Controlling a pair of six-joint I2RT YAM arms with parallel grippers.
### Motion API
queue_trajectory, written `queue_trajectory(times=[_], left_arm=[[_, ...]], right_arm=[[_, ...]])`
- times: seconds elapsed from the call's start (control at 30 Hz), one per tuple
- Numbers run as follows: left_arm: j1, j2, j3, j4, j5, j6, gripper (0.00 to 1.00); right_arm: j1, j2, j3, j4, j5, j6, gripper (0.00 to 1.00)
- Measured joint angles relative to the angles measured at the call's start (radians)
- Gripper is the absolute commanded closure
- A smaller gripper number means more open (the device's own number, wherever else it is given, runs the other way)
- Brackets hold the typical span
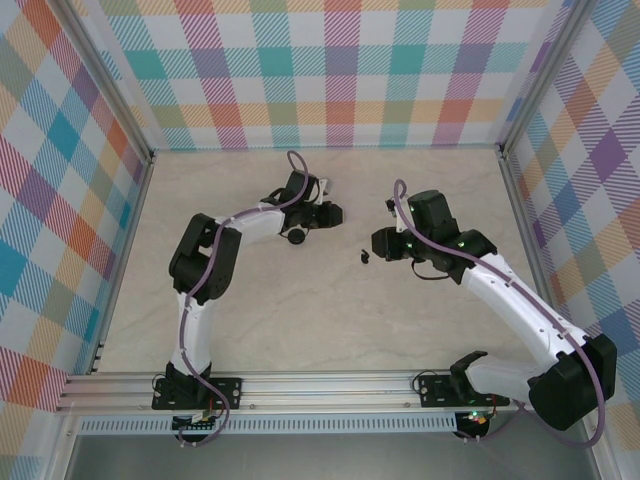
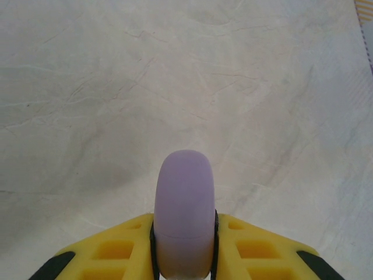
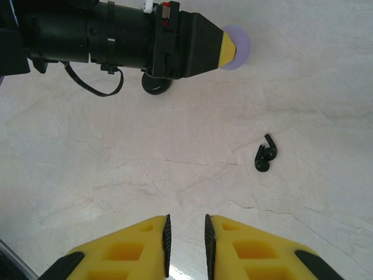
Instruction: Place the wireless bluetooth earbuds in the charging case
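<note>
A pale lavender round charging case (image 2: 184, 210), closed and seen edge-on, is clamped between the yellow fingers of my left gripper (image 2: 185, 227). In the right wrist view that case (image 3: 239, 46) juts from the left gripper's tip above the table. Two black wireless bluetooth earbuds (image 3: 265, 155) lie together on the table, ahead and right of my right gripper (image 3: 185, 227). Its jaws stand a narrow gap apart with nothing between them. From above, the earbuds (image 1: 363, 256) sit just left of the right gripper (image 1: 378, 243).
A black round case (image 1: 296, 237) lies on the table under the left arm (image 1: 250, 225), also in the right wrist view (image 3: 157, 86). Checked walls (image 1: 330, 70) enclose the pale marble tabletop (image 1: 300, 320) on three sides.
</note>
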Motion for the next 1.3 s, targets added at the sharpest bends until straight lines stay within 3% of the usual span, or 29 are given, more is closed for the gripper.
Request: queue_trajectory(times=[0.43,0.6,0.93,1.3], left_arm=[[0.009,0.097,0.097,-0.046,0.008,-0.014,0.72],[0.016,0.135,0.126,-0.051,0.007,-0.017,0.64],[0.014,0.147,0.171,-0.099,-0.014,0.003,0.33],[0.016,0.118,0.209,-0.261,-0.169,0.124,0.27]], right_arm=[[0.0,0.0,0.0,-0.001,-0.029,0.0,0.74],[0.0,0.0,0.0,-0.001,-0.033,0.0,0.74],[0.0,0.0,0.0,-0.003,-0.033,0.0,0.74],[0.0,0.0,0.0,-0.005,-0.032,-0.001,0.74]])
